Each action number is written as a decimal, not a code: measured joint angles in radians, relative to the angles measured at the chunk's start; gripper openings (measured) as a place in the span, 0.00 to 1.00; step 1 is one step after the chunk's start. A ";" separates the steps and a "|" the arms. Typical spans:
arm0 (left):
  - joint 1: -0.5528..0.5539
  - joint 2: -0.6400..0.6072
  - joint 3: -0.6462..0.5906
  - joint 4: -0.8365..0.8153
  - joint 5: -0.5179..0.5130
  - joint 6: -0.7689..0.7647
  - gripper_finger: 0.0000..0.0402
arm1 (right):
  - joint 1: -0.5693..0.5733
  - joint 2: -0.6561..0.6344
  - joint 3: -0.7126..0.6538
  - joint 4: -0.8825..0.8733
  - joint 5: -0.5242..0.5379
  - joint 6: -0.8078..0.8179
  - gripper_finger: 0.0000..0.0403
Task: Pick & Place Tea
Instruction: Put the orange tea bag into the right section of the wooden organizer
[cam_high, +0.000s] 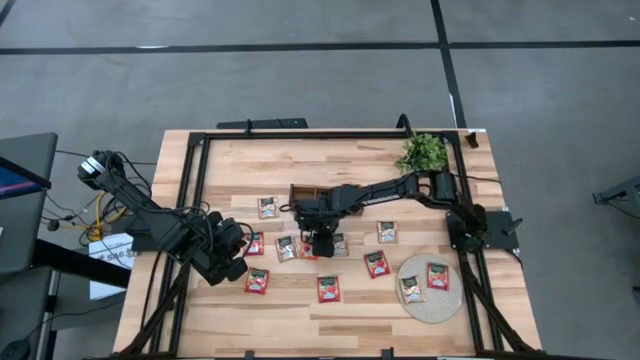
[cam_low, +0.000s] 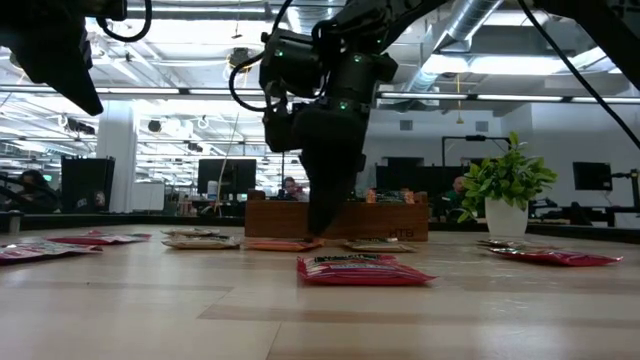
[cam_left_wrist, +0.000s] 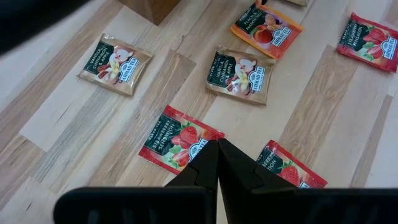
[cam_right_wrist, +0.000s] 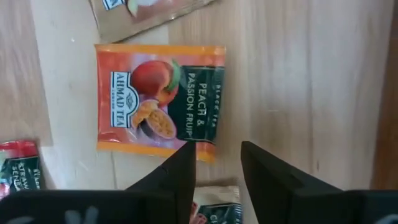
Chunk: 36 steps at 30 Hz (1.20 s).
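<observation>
The counter (cam_high: 330, 310) is scattered with tea sachets (cam_high: 329, 289), red and beige, lying flat and mostly apart. A dark wooden box (cam_low: 340, 218) stands toward the back by the plant (cam_high: 424, 153); what it holds I cannot tell. A round woven mat (cam_high: 428, 298) at the right carries two sachets.

The right tool (cam_right_wrist: 214, 155) hangs low over the middle of the counter with its fingers parted, one tip at the edge of an orange peach sachet (cam_right_wrist: 158, 96) that lies flat, ungripped. I read this as lining up for a pick; the next move calls for centring on the thin packet before closing.

The left tool (cam_left_wrist: 217, 163) waits at the left, fingers pressed together, empty.
</observation>
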<state>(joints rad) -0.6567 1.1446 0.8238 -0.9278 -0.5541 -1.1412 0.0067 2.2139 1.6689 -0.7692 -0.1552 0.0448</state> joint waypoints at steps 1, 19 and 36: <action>0.000 0.000 0.000 0.002 0.000 0.000 0.00 | 0.000 0.000 -0.009 0.017 0.000 0.001 0.30; 0.000 0.000 0.000 0.011 -0.008 0.000 0.00 | 0.036 -0.006 -0.086 0.057 0.118 0.035 0.15; 0.000 0.000 0.000 0.013 -0.008 0.000 0.00 | 0.036 -0.028 -0.092 0.033 0.102 0.063 0.00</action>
<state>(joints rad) -0.6566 1.1446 0.8238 -0.9145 -0.5617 -1.1408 0.0430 2.1856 1.5766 -0.7360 -0.0535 0.1075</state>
